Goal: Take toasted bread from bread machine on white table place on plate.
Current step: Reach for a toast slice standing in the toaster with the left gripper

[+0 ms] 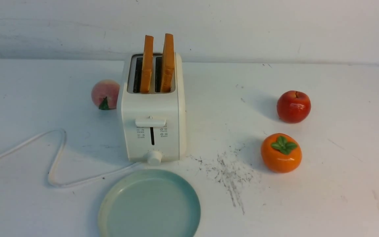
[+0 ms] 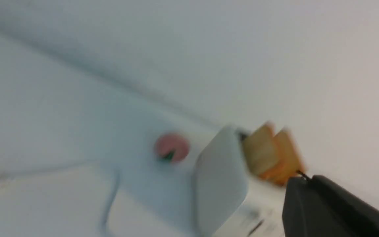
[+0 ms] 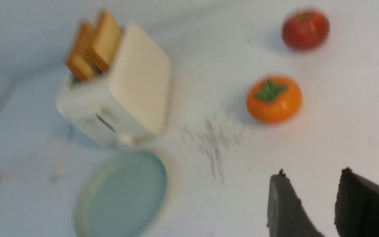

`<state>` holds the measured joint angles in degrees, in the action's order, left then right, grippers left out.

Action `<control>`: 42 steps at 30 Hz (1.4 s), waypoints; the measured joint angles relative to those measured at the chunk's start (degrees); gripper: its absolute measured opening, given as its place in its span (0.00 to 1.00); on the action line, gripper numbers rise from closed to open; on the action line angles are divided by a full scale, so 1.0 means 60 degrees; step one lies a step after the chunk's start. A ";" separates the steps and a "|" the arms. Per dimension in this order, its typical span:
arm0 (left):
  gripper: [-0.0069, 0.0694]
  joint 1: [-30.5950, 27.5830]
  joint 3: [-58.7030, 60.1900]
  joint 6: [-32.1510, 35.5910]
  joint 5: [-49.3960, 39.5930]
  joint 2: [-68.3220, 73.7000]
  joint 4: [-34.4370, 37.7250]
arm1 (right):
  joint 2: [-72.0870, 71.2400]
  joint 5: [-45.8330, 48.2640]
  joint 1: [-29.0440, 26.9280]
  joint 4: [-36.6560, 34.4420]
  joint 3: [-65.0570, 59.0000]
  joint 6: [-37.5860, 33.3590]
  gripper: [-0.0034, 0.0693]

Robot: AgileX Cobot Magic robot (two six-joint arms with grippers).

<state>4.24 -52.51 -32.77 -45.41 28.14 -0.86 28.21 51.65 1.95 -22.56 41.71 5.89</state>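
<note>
Two slices of toasted bread (image 1: pixel 158 64) stand upright in the slots of the white bread machine (image 1: pixel 153 108) at the middle of the white table (image 1: pixel 341 184). The pale blue-green plate (image 1: pixel 150 205) lies just in front of it, with nothing on it. Neither arm shows in the front view. In the blurred left wrist view my left gripper (image 2: pixel 303 179) is shut with nothing in it, off to the side of the bread machine (image 2: pixel 220 184) and the toasted bread (image 2: pixel 271 154). My right gripper (image 3: pixel 313 174) is open and holds nothing, above bare table near the plate (image 3: pixel 123 194).
A peach (image 1: pixel 105 94) sits left of the bread machine, its white cord (image 1: pixel 56 161) looping over the table's left side. A red apple (image 1: pixel 293 106) and an orange persimmon (image 1: pixel 281 152) stand to the right. Dark scratch marks (image 1: pixel 230 172) lie between the persimmon and the plate.
</note>
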 joint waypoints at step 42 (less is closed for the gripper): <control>0.60 0.2014 -0.6689 0.5404 0.1410 1.2278 0.2684 | 0.2086 0.0774 0.0000 -0.0134 -0.1360 -0.1305 0.03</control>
<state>16.33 -92.64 -0.35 -36.95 101.81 15.24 40.73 56.30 1.95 -23.37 33.55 -1.94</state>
